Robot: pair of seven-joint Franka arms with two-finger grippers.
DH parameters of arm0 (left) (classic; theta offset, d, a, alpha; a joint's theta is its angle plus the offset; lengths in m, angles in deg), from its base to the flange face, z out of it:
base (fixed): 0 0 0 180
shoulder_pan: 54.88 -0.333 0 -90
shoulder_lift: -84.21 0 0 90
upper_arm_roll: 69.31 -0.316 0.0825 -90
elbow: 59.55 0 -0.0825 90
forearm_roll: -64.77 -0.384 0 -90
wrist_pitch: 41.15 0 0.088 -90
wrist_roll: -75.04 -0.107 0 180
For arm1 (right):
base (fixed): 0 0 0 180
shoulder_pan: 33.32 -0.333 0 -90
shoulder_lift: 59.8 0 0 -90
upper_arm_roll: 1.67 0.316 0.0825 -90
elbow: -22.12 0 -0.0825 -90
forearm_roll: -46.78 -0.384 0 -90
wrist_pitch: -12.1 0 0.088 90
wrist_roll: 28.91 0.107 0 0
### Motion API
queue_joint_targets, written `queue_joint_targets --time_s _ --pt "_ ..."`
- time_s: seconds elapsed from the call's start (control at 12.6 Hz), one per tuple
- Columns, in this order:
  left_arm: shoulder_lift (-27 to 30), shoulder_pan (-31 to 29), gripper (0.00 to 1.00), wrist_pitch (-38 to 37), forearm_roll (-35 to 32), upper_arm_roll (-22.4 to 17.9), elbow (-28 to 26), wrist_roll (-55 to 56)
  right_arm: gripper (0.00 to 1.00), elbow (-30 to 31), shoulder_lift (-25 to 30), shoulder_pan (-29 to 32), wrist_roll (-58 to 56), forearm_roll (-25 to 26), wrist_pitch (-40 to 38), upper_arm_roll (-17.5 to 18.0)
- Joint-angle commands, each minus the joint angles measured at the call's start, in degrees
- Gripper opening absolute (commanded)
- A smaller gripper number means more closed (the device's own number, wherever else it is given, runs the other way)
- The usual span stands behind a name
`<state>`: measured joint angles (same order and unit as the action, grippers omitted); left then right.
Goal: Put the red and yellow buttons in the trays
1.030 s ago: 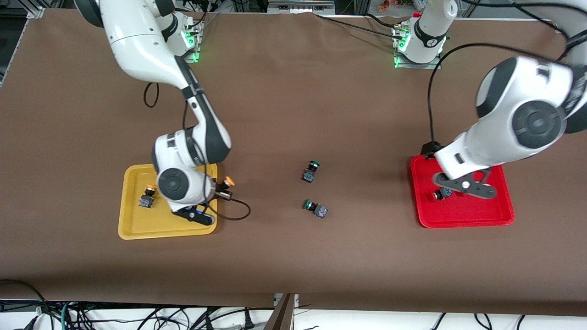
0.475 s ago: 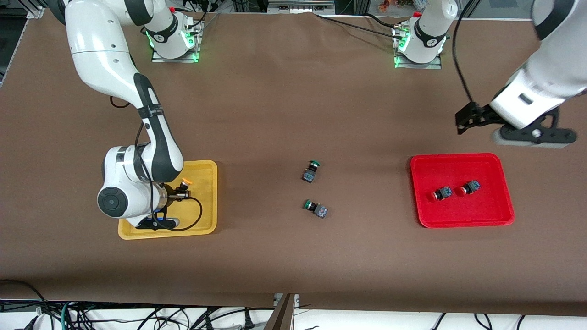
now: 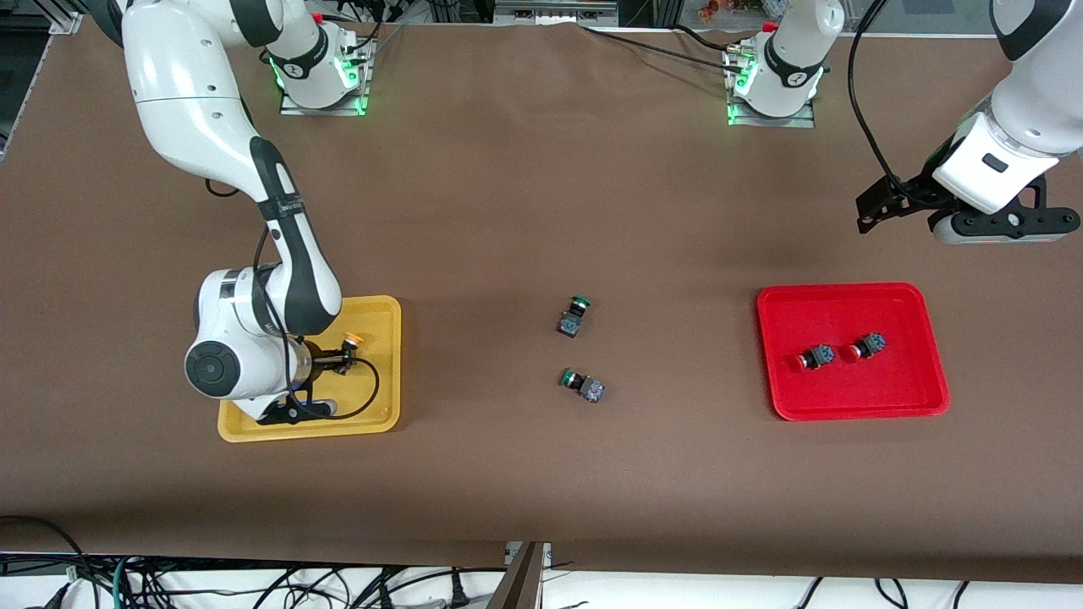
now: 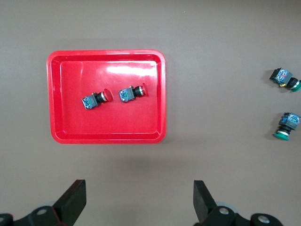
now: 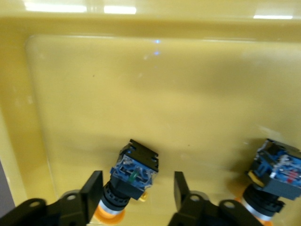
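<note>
The yellow tray (image 3: 382, 372) lies toward the right arm's end of the table. My right gripper (image 3: 338, 360) is low inside it and open, its jaws (image 5: 136, 193) on either side of a yellow button (image 3: 352, 342) that lies on the tray floor (image 5: 141, 94). A second yellow button (image 5: 276, 175) lies beside it, hidden under the arm in the front view. The red tray (image 3: 850, 293) holds two red buttons (image 3: 812, 359) (image 3: 865, 348). My left gripper (image 3: 998, 227) hangs open and empty over bare table, farther from the front camera than that tray (image 4: 106, 54).
Two green-capped buttons (image 3: 574, 315) (image 3: 582, 385) lie on the brown table between the trays. They also show in the left wrist view (image 4: 284, 77) (image 4: 287, 126). A black cable loops from the right wrist over the yellow tray.
The left arm rose off the red tray toward its base, leaving two red buttons there. The right gripper carried the yellow button into the yellow tray, and its jaws now stand apart.
</note>
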<state>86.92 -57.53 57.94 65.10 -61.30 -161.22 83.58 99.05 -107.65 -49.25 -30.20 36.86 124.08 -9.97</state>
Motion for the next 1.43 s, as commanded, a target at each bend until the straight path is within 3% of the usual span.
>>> queue_joint_targets --time_s 0.0,0.16,0.24,0.55,0.87,1.19,1.35 --pt "1.4 -0.1 1.0 -1.6 1.2 -0.2 -0.1 0.1 0.99 0.0 5.3 2.4 -1.6 0.3 -5.3 0.6" --pt "1.0 0.5 1.0 -12.0 0.8 0.5 4.2 0.6 0.99 -4.1 6.9 2.8 -4.1 0.6 -12.4 0.1" --pt "1.1 0.5 1.0 -12.9 0.7 1.3 4.7 0.6 0.99 -5.6 8.6 2.8 -4.2 1.0 -15.3 -0.7" --pt "0.5 0.5 1.0 -10.2 1.0 1.3 5.8 -0.1 0.99 -6.1 14.9 2.7 -4.3 4.4 -20.4 -1.5" --pt "0.3 0.6 1.0 -9.9 1.4 2.1 6.0 0.2 1.0 -6.1 22.1 2.8 -3.5 4.7 -30.2 -1.5" --pt "-0.5 0.6 1.0 -9.9 1.3 2.2 6.7 0.2 1.0 -3.1 31.1 3.3 -4.2 10.0 -34.5 1.1" --pt "-0.9 0.6 1.0 -10.0 1.4 2.2 7.2 0.2 1.0 -1.9 36.2 5.2 -4.1 10.0 -33.8 2.6"
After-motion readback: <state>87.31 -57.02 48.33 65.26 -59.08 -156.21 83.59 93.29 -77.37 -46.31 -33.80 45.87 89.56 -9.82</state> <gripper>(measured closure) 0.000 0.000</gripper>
